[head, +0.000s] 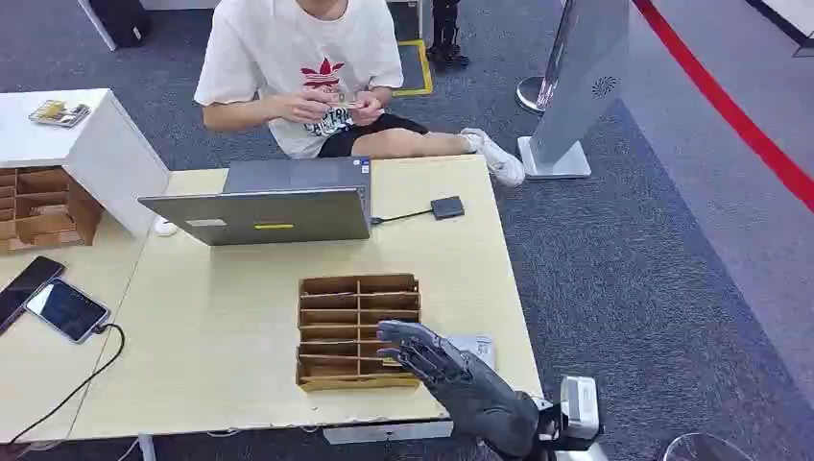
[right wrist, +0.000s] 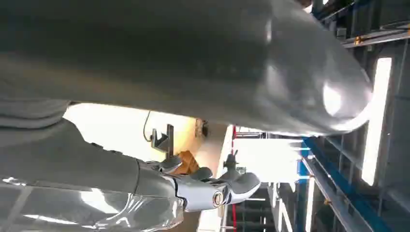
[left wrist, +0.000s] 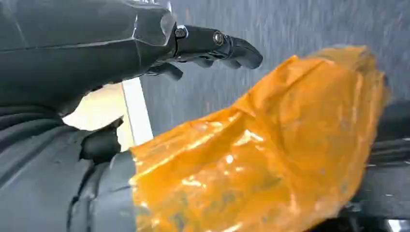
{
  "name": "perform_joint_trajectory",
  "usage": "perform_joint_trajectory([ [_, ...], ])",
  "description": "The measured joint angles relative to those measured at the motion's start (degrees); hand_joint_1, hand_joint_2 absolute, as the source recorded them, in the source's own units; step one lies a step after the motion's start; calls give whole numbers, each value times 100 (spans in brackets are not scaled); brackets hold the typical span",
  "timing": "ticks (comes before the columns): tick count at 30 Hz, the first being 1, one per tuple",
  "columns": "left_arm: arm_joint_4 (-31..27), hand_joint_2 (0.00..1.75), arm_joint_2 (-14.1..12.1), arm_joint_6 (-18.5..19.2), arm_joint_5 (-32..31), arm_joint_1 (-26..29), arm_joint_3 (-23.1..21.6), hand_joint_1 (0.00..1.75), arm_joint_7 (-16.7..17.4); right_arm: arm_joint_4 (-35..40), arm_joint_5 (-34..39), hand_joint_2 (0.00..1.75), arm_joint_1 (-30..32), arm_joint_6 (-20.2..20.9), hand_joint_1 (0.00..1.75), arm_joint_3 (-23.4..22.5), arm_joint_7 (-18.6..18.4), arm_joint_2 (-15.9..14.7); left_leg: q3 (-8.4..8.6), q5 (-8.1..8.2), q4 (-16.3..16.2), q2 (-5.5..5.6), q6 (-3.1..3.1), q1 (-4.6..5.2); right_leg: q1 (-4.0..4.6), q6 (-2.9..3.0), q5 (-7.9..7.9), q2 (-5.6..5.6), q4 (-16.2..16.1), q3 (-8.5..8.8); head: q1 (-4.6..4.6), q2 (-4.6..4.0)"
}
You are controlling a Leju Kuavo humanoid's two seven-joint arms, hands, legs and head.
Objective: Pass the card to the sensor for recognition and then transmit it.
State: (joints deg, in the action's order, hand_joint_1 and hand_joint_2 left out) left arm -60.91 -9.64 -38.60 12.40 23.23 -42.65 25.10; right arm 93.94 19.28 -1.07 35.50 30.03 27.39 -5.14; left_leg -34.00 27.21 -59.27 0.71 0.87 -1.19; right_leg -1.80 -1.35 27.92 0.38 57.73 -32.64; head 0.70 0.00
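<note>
The right hand [head: 422,351] hovers over the wooden card tray [head: 357,329] on the tabletop [head: 221,346], fingers spread, holding nothing. A card [head: 477,346] lies beside the tray.

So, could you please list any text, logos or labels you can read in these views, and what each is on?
Person's white T-shirt: a red trefoil logo with dark print below, too blurred to read.
Laptop: a yellow sticker and a pale label on the lid, both too small to read.
Grey stand: a round swirl mark, no words.
Nothing else is legible.
</note>
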Motion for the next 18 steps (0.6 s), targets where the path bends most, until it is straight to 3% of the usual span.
perform_joint_trajectory([
  [5,-60,0,-11,0,680,51,346,0,-502,-40,114,0,-141,-61,0,156,-7,0,2,-3,0,8,2,0,-1,0,0,-7,1,5,2,0],
  [11,-53,0,347,-135,1186,75,654,0,-768,-114,173,0,-227,-68,0,267,17,-22,4,-2,-3,7,0,1,-2,-1,-1,-4,-3,9,0,0],
  [13,2,0,358,-142,528,3,639,0,-527,-118,171,0,-226,-107,0,269,33,-26,4,-1,-4,11,0,2,-2,-1,-1,-8,-6,8,0,0],
  [15,374,0,369,-146,-426,-284,350,0,-140,-116,147,0,-203,-112,0,254,39,-35,3,-2,-4,16,0,1,-1,-1,-1,-15,-6,11,2,0],
  [18,852,0,393,-151,-1004,-660,-96,0,111,-96,109,0,-136,-83,0,188,37,-39,8,-1,-1,7,1,0,0,0,-1,-5,-4,12,2,0],
])
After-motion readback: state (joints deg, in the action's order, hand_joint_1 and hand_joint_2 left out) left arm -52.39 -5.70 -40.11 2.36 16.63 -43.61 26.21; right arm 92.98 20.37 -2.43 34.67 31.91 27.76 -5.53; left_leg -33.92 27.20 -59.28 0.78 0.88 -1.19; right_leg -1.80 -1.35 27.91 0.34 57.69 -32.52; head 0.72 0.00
